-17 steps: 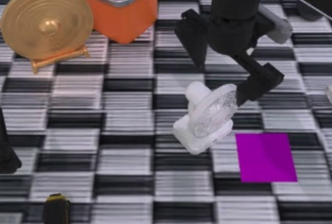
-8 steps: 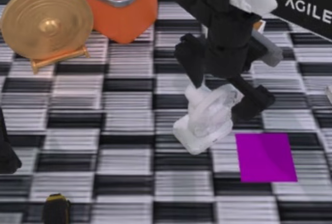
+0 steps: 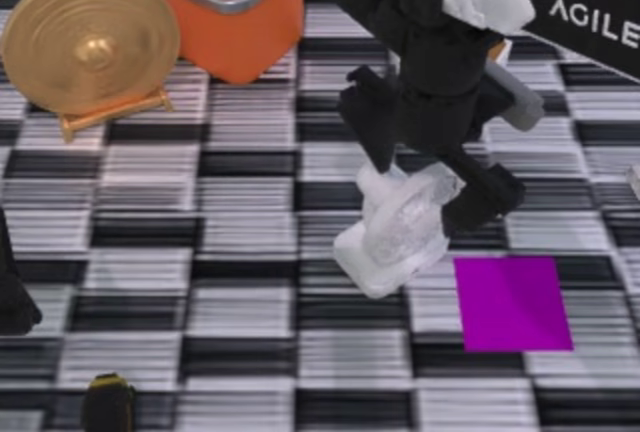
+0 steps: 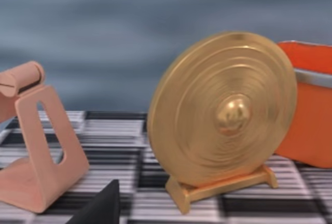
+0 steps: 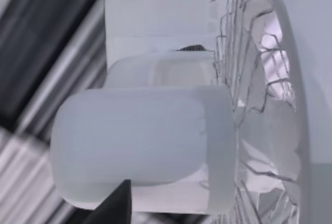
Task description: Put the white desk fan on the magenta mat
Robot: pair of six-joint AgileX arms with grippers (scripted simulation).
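- White plastic desk fan w/ round wire-grille head (image 3: 400,227) stands on the checkered table (image 3: 230,322), centre-right, base down, just left of the flat magenta mat (image 3: 512,302) — not on it yet.
- Changed: over the last second the right gripper (image 3: 425,192) came down from the far side and now straddles the fan; one black finger at the rear motor housing, the other at the grille side. Since half a sec ago it's barely moved, so the approach looks finished.
- Fingers sit apart around the fan head; can't tell if they've clamped yet. Fan hasn't shifted or lifted.
- Right wrist view: motor housing fills the frame, v. close — well centred for a squeeze, I'd judge.
- Means: the grasp is at hand; then a lift and a short carry right and nearer to the mat.
- Around: gold disc on a stand (image 3: 88,44) and orange bin (image 3: 232,7) far left, small dark item (image 3: 108,402) near-left edge — all well apart.
- Nothing lies between fan and mat.
- Left arm parked at the left edge, facing the gold disc and a pink stand (image 4: 33,141).
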